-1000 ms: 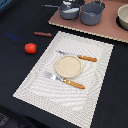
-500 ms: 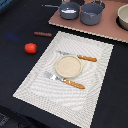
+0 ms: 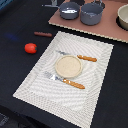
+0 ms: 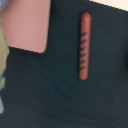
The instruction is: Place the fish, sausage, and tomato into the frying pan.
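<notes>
The sausage (image 3: 43, 34) is a thin dark red-brown rod lying on the black table, between the pink board and the tomato. It shows in the wrist view (image 4: 84, 46), seen from above with dark marks along it. The tomato (image 3: 30, 48) is a small glossy red ball on the black table, on the exterior view's left of the placemat. The frying pan (image 3: 69, 10) stands on the pink board at the back, its handle pointing to the exterior view's left. The fish is not in view. No gripper fingers show in either view.
A taller grey pot (image 3: 92, 13) stands beside the pan on the pink board (image 3: 107, 29). A corner of that board shows in the wrist view (image 4: 27, 25). A tan plate (image 3: 68, 65) and two orange-handled cutlery pieces (image 3: 80, 84) lie on the striped placemat (image 3: 95, 95).
</notes>
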Available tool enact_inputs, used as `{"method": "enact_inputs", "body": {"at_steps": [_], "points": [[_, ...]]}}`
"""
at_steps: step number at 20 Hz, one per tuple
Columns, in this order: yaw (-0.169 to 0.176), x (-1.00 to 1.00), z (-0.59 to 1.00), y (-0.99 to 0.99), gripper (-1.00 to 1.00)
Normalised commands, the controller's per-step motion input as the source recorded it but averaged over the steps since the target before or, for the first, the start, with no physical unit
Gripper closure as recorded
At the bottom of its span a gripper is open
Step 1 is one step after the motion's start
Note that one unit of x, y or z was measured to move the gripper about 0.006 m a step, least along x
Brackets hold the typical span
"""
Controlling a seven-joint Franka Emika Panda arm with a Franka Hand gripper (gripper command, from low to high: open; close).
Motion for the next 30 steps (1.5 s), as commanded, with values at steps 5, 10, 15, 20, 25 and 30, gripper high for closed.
{"method": "enact_inputs", "body": {"at_steps": [5,10,15,20,25,30], "points": [[0.000,0.00,-0.01,-1.00,-1.00],[0.000,-0.03,-0.18,-1.00,-1.00],[0.000,-0.12,-0.36,-0.77,-1.00],[0.000,-0.11,-0.44,-0.54,-1.00],[0.016,-0.08,-0.42,-0.02,-1.00],[0.016,-0.18,-0.49,-0.01,-1.00]]}}
